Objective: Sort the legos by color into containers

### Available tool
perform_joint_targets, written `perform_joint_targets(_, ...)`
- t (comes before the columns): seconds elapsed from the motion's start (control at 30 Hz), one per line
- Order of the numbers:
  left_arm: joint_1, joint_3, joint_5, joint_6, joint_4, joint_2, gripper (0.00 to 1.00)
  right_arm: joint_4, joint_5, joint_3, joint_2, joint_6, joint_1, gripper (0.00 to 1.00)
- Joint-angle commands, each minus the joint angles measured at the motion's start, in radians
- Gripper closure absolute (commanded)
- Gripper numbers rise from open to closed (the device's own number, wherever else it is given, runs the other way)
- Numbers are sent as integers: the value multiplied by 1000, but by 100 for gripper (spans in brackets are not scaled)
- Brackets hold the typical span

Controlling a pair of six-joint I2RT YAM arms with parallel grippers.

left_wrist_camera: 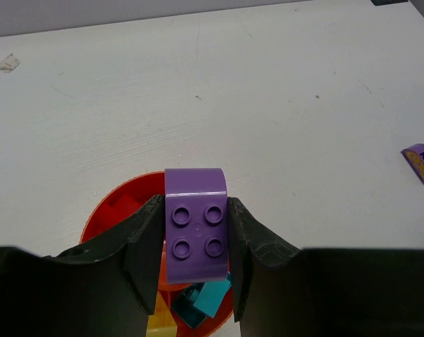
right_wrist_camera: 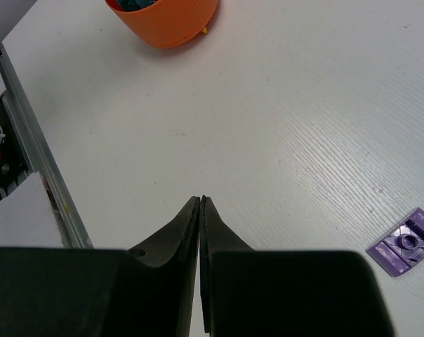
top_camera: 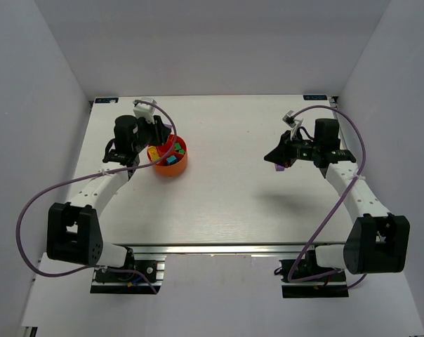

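Holding a purple brick (left_wrist_camera: 196, 228) with its studs toward the wrist camera, the left gripper (left_wrist_camera: 196, 210) hangs right over the dish (top_camera: 174, 170). Its fingers clamp the brick's two flat sides. That leaves the rounded top clear, so the piece should fall straight once released.

Teal pieces (left_wrist_camera: 208, 298) show in the dish under the brick's lower edge, with red insert to the left. Which wedge lies directly beneath the brick cannot be told from these views. Judgement: this is the drop step for purple. The risk is letting go over the teal section, so wedge alignment wants checking first.

The right gripper (right_wrist_camera: 200, 203) is over bare table (right_wrist_camera: 268, 105), well apart from the dish, with its fingers pressed together and nothing between them. A second purple piece (right_wrist_camera: 403, 242) lies flat on the table near it, off to one side rather than under the fingertips. Judgement: that piece is likely the right arm's pick. The fingers would have to part and shift over it before descending.
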Motion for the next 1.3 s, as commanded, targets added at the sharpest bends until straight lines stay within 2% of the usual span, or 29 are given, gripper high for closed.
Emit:
perform_joint_targets(0.0,21,-7,74,-13,117,14,83,14,-17,-10,-2,-25,-5,92)
perform_joint_targets(0.27,52,-74,172,-39,263,67,83,8,-9,-10,24,-33,-4,92)
perform_joint_targets(0.47,82,-131,252,-71,436,107,83,6,-5,-9,36,-38,-5,93)
perform_joint_targets(1.03,121,-185,329,-108,571,198,81,-14,0,-3,59,-59,-8,92)
perform_joint_targets(1.13,121,-191,321,-106,559,198,77,-14,0,-3,57,-61,-7,92)
perform_joint_targets(1.27,121,-192,308,-94,535,193,65,-15,0,-1,56,-61,-10,89)
